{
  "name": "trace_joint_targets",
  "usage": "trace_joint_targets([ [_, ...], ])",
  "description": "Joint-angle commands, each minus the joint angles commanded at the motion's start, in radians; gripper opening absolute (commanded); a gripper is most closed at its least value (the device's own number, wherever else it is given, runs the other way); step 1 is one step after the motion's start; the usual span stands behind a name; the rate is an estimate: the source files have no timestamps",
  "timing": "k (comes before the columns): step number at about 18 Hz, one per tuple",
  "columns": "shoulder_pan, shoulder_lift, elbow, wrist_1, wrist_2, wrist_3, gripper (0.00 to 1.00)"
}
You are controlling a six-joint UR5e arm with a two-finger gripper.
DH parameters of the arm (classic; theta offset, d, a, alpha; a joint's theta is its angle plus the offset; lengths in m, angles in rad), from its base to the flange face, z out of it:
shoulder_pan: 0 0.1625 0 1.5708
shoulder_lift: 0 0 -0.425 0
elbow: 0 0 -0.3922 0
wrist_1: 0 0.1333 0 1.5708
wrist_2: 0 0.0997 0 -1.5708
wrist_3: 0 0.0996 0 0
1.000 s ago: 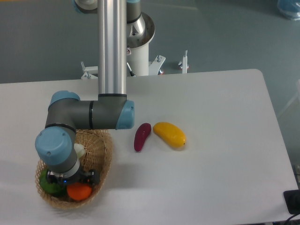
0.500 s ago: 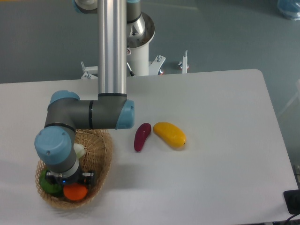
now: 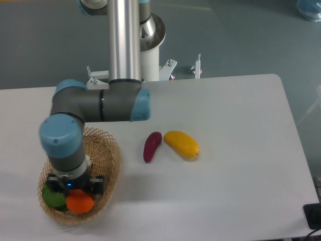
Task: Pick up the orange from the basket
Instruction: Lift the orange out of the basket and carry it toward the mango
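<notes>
The orange (image 3: 80,202) shows at the front of the wicker basket (image 3: 111,159), which sits at the table's front-left corner. My gripper (image 3: 76,190) points straight down into the basket, directly over the orange. Its black fingers (image 3: 96,185) flank the top of the fruit and look shut on it. The wrist hides the fingertips and the basket's middle. The orange looks slightly raised off the basket floor.
A green vegetable (image 3: 54,198) lies in the basket just left of the orange. A dark purple vegetable (image 3: 152,146) and a yellow mango-like fruit (image 3: 181,144) lie on the white table to the right of the basket. The arm's base stands behind the table.
The gripper stayed over the orange, then the arm's elbow and wrist rose. The orange moved a little left and upward with the gripper and looks larger.
</notes>
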Motion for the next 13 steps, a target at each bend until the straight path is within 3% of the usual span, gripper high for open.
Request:
trace_joint_targets([
  [9, 0.183, 0.041, -0.006, -0.011, -0.002, 0.293, 0.50],
  [13, 0.261, 0.069, -0.047, -0.009, -0.002, 0.463, 0.50],
])
